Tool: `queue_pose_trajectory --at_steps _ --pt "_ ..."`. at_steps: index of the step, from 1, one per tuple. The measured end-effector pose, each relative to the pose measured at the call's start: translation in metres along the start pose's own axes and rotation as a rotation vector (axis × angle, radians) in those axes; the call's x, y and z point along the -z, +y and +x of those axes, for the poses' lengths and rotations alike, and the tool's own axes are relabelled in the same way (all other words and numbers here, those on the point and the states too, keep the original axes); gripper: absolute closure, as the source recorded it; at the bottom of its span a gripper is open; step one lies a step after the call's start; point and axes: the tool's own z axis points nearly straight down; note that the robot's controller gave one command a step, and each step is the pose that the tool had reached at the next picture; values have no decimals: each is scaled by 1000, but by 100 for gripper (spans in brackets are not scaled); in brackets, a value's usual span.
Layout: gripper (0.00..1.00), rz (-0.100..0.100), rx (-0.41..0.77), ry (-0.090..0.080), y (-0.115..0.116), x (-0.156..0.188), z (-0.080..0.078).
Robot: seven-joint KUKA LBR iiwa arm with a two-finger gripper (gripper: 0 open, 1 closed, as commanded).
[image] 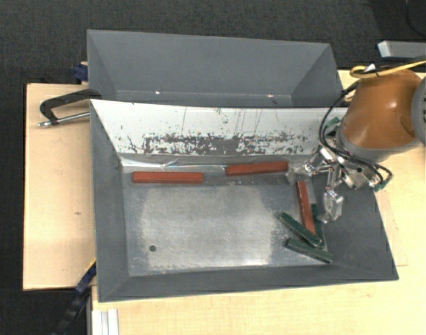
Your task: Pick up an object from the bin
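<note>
no readable text, labels or numbers

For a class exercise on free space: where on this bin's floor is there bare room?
Free: the bin floor left and centre, bordered by the left red-brown stick and right red-brown stick at the back wall. Crowded: the right front, where a red stick, an upper dark green stick, a lower dark green stick and the gripper cluster.

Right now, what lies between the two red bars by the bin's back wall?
Nothing; in the camera view, just bare bin floor separates the left red bar and the right red bar.
</note>
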Motion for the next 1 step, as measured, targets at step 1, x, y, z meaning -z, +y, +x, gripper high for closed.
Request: queue_pose_trajectory --at_steps 1 --pt "0 2 93 0 11 -11 10"
